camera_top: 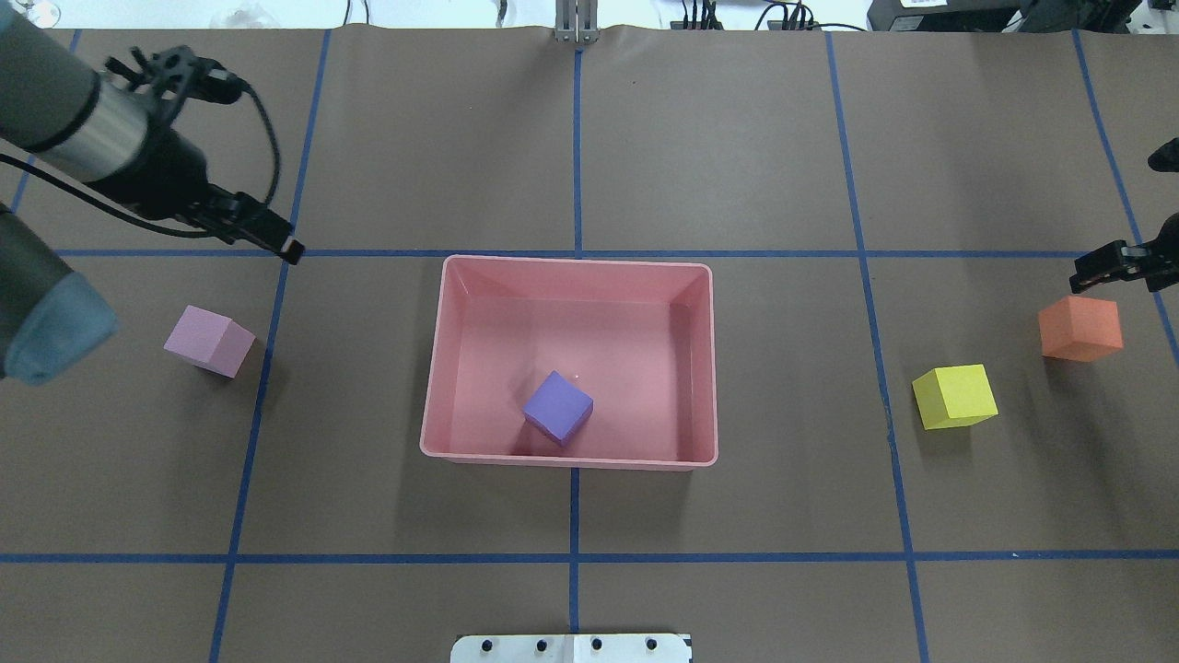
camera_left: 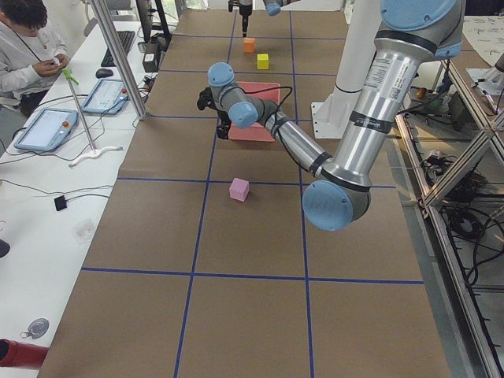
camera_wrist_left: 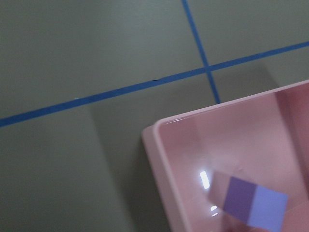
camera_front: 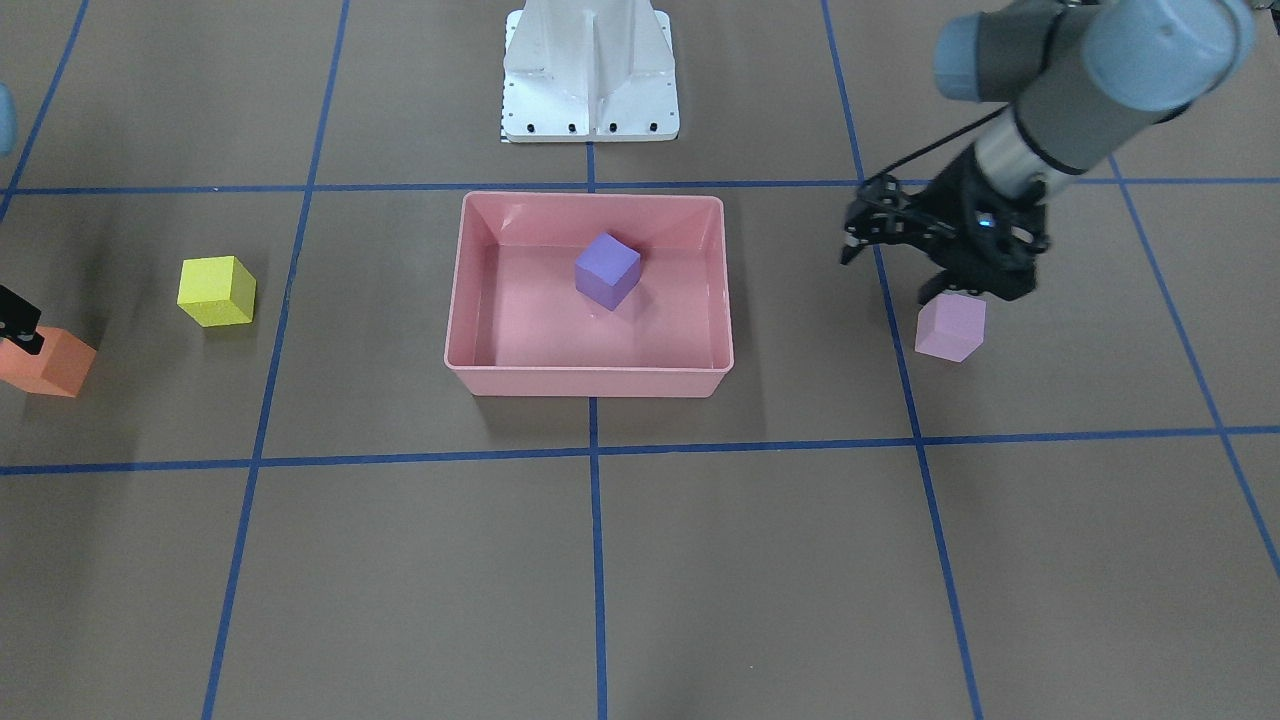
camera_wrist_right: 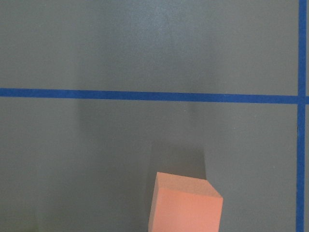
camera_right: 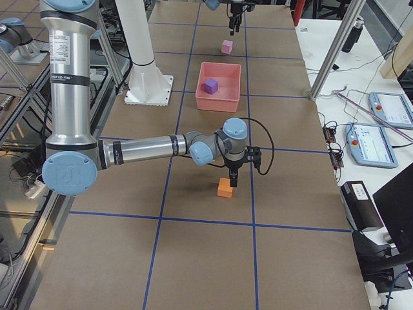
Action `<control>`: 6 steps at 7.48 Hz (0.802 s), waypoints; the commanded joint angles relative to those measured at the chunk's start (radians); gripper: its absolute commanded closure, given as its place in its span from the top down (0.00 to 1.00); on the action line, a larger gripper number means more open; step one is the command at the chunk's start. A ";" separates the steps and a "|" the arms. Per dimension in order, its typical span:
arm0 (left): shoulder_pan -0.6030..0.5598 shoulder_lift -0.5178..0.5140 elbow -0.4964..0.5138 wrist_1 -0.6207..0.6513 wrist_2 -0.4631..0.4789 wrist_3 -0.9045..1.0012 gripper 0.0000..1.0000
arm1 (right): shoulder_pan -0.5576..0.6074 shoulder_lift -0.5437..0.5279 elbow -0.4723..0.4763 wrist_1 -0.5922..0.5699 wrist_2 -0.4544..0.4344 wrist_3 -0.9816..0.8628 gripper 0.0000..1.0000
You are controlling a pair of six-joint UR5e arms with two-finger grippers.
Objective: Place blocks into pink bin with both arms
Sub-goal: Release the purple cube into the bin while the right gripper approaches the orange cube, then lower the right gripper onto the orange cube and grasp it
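Two grippers, four cubes, one bin; no writing is legible.
Seen from overhead, the left gripper point(camera_top: 276, 241) hangs at 1 o'clock of the lilac cube point(camera_top: 210, 341). The right gripper point(camera_top: 1101, 269) hangs at 12 o'clock of the orange cube point(camera_top: 1079, 328). Both grippers are wide open. The yellow cube point(camera_top: 955, 397) lies at 3 o'clock of the pink bin point(camera_top: 576, 262), and the violet cube point(camera_top: 558, 407) sits inside it. The right wrist view shows only the orange cube.

Bright even overhead light, soft shadows; glare spots on pink bin point(camera_wrist_left: 193, 145) (wrist views dimmer, softer).
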 commanded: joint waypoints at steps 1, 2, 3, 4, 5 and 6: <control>-0.197 0.162 0.046 0.001 -0.020 0.398 1.00 | -0.037 -0.002 -0.089 0.170 -0.037 0.089 1.00; -0.217 0.162 0.094 -0.001 -0.020 0.450 1.00 | -0.039 -0.008 -0.087 0.175 -0.037 0.089 1.00; -0.219 0.161 0.108 -0.001 -0.018 0.455 1.00 | -0.048 -0.014 -0.086 0.176 -0.039 0.091 1.00; -0.219 0.164 0.103 -0.001 -0.020 0.453 1.00 | -0.062 -0.023 -0.087 0.176 -0.057 0.089 1.00; -0.221 0.167 0.102 -0.002 -0.020 0.455 1.00 | -0.073 -0.040 -0.086 0.176 -0.059 0.091 1.00; -0.222 0.166 0.105 -0.002 -0.020 0.455 1.00 | -0.088 -0.042 -0.087 0.175 -0.060 0.101 1.00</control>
